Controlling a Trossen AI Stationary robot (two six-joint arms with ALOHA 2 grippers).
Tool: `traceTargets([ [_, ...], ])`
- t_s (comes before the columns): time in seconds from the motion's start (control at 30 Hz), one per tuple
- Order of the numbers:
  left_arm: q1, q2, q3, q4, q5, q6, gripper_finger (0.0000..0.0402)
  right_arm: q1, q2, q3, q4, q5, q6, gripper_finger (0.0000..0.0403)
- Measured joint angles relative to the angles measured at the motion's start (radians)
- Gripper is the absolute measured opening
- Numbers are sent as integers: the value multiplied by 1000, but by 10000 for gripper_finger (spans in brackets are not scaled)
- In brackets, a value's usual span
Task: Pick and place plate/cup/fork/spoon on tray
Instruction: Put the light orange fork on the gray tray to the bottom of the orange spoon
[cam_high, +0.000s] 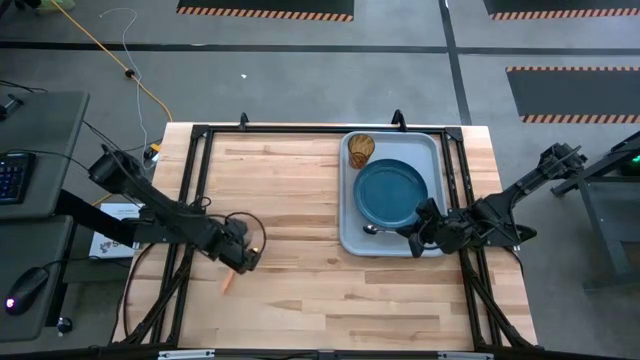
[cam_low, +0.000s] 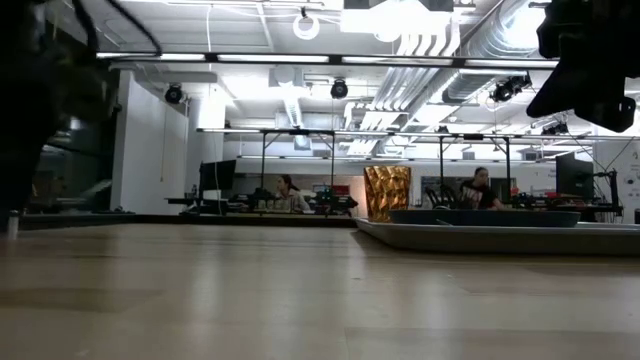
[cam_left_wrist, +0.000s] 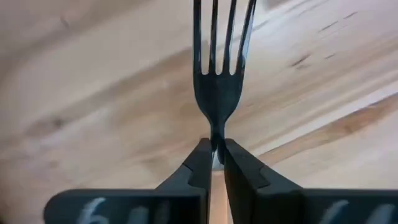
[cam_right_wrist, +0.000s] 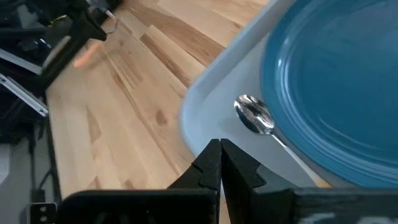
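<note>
My left gripper (cam_high: 241, 256) is over the wooden table, left of centre, and is shut on the fork (cam_left_wrist: 217, 68). The fork's tines (cam_left_wrist: 219, 34) stick out past the fingertips, and its orange handle (cam_high: 228, 283) shows on the gripper's near side. The light blue-grey tray (cam_high: 352, 238) lies at the table's right. The dark blue plate (cam_high: 390, 192) and the amber cup (cam_high: 361, 150) rest on the tray. The spoon (cam_right_wrist: 254, 114) lies on the tray floor by the plate's near rim. My right gripper (cam_right_wrist: 219, 155) is shut and empty over the tray's near edge, beside the spoon's handle. My left gripper pinches the fork's narrow neck (cam_left_wrist: 216, 132), just below the tines, between its two fingertips (cam_left_wrist: 200, 163). The tines stand out beyond the fingers and the handle runs back from them. The fork appears to be held above the wood.
A black frame (cam_high: 196, 180) borders the tabletop on the left and right. The bare wood between the left gripper and the tray (cam_high: 300, 210) is open. The low view shows people at desks (cam_low: 288, 195) far behind the table.
</note>
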Motion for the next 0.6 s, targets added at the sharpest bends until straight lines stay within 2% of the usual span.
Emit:
traceTargets([
  [0.13,33,-2,117,-59,-74,117,9,0,0,0,72,24,-2,0],
  [0.43,179,25,378,-80,-214,476,9,-11,8,0,411,93,-82,3],
  [0.6,269,136,528,-69,-230,673,9,-56,81,0,603,91,-128,48],
])
